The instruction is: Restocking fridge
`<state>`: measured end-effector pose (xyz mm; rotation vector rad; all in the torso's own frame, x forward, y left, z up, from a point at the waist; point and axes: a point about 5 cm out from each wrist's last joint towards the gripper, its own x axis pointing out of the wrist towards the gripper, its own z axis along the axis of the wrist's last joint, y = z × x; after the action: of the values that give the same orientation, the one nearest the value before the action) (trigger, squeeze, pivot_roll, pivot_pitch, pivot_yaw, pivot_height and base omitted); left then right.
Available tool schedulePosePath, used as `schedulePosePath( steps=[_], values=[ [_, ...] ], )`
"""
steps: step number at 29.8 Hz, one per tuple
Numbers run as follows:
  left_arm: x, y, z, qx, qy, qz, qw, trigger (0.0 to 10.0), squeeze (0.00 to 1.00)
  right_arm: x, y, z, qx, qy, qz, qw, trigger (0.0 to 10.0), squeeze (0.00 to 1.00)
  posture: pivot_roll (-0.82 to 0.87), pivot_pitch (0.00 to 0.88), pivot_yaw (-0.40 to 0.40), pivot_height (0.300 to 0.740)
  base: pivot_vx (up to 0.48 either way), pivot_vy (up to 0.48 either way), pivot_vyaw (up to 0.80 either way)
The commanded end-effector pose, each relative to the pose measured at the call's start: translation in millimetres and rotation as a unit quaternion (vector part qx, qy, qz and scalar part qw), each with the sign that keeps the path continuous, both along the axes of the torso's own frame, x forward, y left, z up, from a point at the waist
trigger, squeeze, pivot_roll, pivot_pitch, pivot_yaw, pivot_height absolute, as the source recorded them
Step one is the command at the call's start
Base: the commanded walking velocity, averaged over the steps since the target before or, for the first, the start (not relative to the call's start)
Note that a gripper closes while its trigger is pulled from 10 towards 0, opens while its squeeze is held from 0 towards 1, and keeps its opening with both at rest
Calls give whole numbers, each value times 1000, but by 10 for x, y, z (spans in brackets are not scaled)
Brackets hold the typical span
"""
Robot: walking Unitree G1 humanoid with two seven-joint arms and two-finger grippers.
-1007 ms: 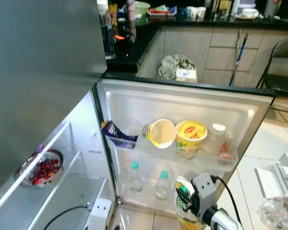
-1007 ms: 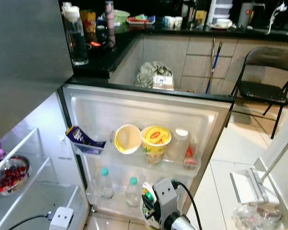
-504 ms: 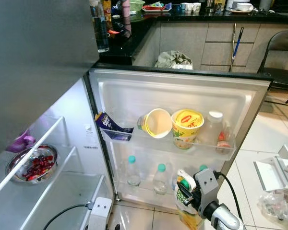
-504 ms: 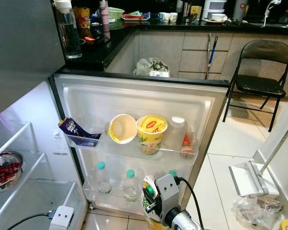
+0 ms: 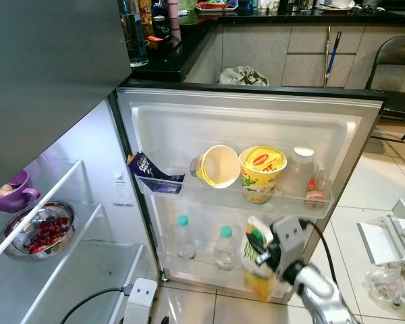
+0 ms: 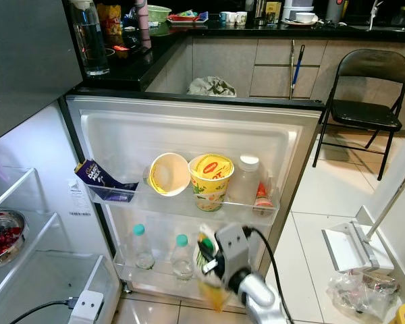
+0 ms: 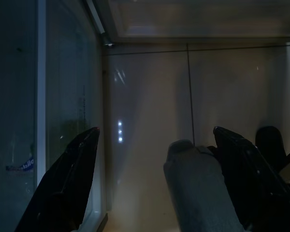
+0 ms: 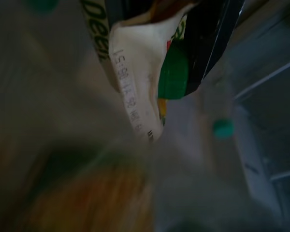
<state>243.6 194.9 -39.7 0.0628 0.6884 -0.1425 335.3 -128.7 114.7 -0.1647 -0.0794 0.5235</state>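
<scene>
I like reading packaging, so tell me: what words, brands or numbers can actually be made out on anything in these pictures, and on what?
"peel": partial green lettering on the juice carton held in the right gripper.
Printed date code along the carton's top seam: digits there, only partly readable.
Red oval logo on the yellow tub's lid: "Maggi".
Purple chocolate wrapper: lettering unreadable.
Sticker on the fridge wall: too small.

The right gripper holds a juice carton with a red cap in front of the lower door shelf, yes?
Not quite: the cap is green, as the right wrist view shows. The rest stands: the right gripper holds the juice carton in front of the lower door shelf.
</scene>
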Motion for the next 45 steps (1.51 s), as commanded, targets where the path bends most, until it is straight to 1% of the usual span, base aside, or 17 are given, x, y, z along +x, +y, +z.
schedulePosePath(
  steps=[1, 5, 8, 14, 16, 19, 23, 29, 32, 33, 36, 40, 41, 42, 43, 44, 45],
  values=[
    [-65, 59, -36, 9, 12, -1, 1000, 10000, 0, 7, 20, 49, -7, -11, 2, 1000, 10000, 0, -106, 134, 17, 626, 0, 0, 0],
    [-75, 67, -42, 9, 13, -3, 1000, 10000, 0, 29, 108, 99, -82, -20, 35, 996, 10000, 0, -108, 137, 18, 626, 0, 0, 0],
    [-76, 66, -43, 9, 14, -3, 1000, 10000, 0, 31, 124, 90, -83, -16, 29, 996, 10000, 0, -110, 140, 20, 626, 0, 0, 0],
    [-78, 59, -48, 10, 16, -5, 1000, 10000, 0, 23, 202, -19, -58, -9, -6, 998, 10000, 0, -110, 146, 22, 626, 0, 0, 0],
    [-78, 59, -48, 10, 16, -5, 1000, 10000, 0, 23, 202, -19, -58, -9, -6, 998, 10000, 0, -110, 146, 22, 626, 0, 0, 0],
    [-85, 68, -50, 11, 17, -6, 1000, 10000, 0, 7, 242, -92, -38, -11, -35, 999, 10000, 0, -102, 157, 23, 626, 0, 0, 0],
    [-96, 78, -55, 12, 18, -6, 1000, 10000, 0, 11, 218, -132, -16, -8, -63, 998, 10000, 0, -96, 162, 24, 626, 0, 0, 0],
    [-111, 89, -61, 14, 19, -7, 1000, 10000, 0, 41, 184, -103, 16, -14, -87, 996, 10000, 0, -90, 161, 27, 626, 0, 0, 0],
    [-112, 101, -58, 17, 18, -8, 1000, 10000, 0, 74, 162, -19, 34, -44, -108, 993, 10000, 0, -89, 160, 29, 626, 0, 0, 0],
    [-112, 101, -58, 17, 18, -8, 1000, 10000, 0, 74, 162, -19, 34, -44, -108, 993, 10000, 0, -89, 160, 29, 626, 0, 0, 0],
    [-105, 106, -51, 18, 17, -9, 1000, 10000, 0, 81, 198, 29, 50, -57, -100, 992, 10000, 0, -89, 157, 32, 626, 0, 0, 0],
    [-86, 90, -39, 17, 14, -14, 1000, 10000, 0, 18, 483, 48, 90, -46, -8, 995, 10000, 0, -90, 155, 33, 626, 0, 0, 0],
    [-83, 89, -37, 17, 14, -14, 1000, 10000, 0, 13, 528, 47, 94, -43, 3, 995, 10000, 0, -90, 152, 36, 626, 0, 0, 0],
    [-83, 89, -37, 17, 14, -14, 1000, 10000, 0, 13, 528, 47, 94, -43, 3, 995, 10000, 0, -90, 152, 36, 626, 0, 0, 0],
    [-81, 89, -36, 17, 14, -15, 1000, 10000, 0, 6, 582, 51, 100, -41, 13, 994, 10000, 0, -90, 152, 36, 626, 0, 0, 0],
    [-81, 89, -36, 17, 14, -15, 1000, 10000, 0, 6, 582, 51, 100, -41, 13, 994, 10000, 0, -90, 152, 36, 626, 0, 0, 0],
    [-79, 90, -34, 17, 14, -15, 1000, 10000, 0, -1, 652, 56, 106, -40, 25, 993, 10000, 0, -87, 151, 35, 626, 0, 0, 0]
  ],
)
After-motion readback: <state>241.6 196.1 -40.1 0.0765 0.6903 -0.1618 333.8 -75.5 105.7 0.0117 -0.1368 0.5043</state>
